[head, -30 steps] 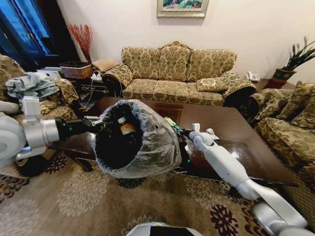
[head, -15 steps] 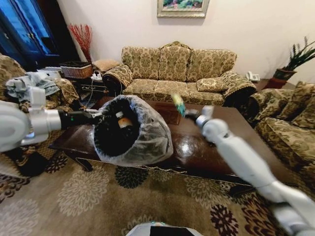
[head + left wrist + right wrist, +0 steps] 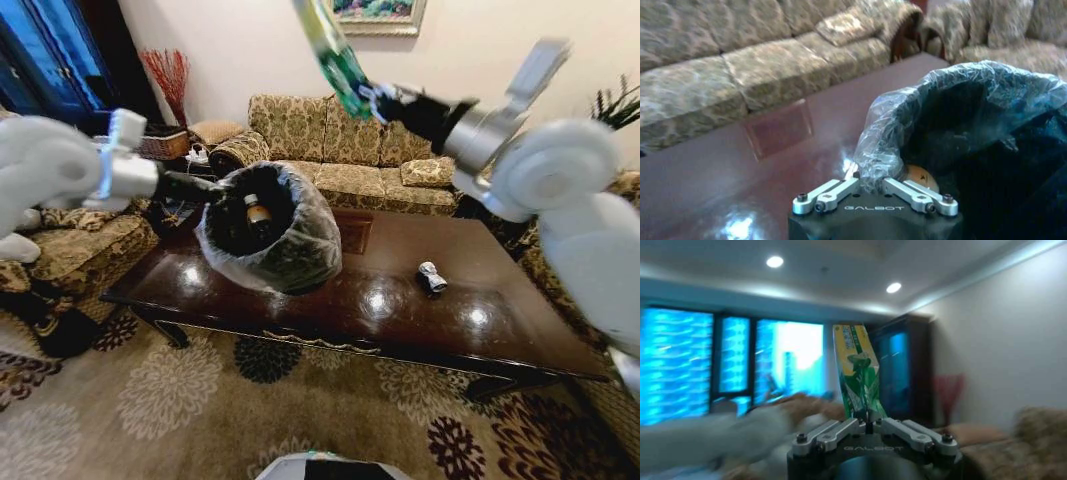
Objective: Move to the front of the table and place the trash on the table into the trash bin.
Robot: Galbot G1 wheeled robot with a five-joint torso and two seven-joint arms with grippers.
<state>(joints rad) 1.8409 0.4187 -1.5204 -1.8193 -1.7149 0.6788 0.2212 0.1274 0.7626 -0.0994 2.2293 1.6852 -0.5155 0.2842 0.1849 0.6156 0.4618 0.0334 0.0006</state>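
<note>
Head view first: your left tool (image 3: 212,187) is clamped on the rim of the trash bin (image 3: 285,250), holding it tipped above the near-left part of the bench (image 3: 300,300), mouth facing you. Inside the bin you can see the tan bottle (image 3: 257,212) against the black wall. Your right tool (image 3: 372,97) is high over the far side of the bench, pinching the green-yellow packet (image 3: 333,52), which sticks up and away from the fingers. The silver-white wrapper (image 3: 432,277) lies on the bench, right of the inlaid centre panel, well apart from the bin.

Left wrist view now: the tool's fingers (image 3: 840,191) are closed on the grey bag liner at the bin's rim (image 3: 880,145), with the bench's glossy top beyond the bin.

Right wrist view: the tool (image 3: 870,427) is nipped tight on the packet's lower end (image 3: 857,375), the packet standing upright from it.
</note>
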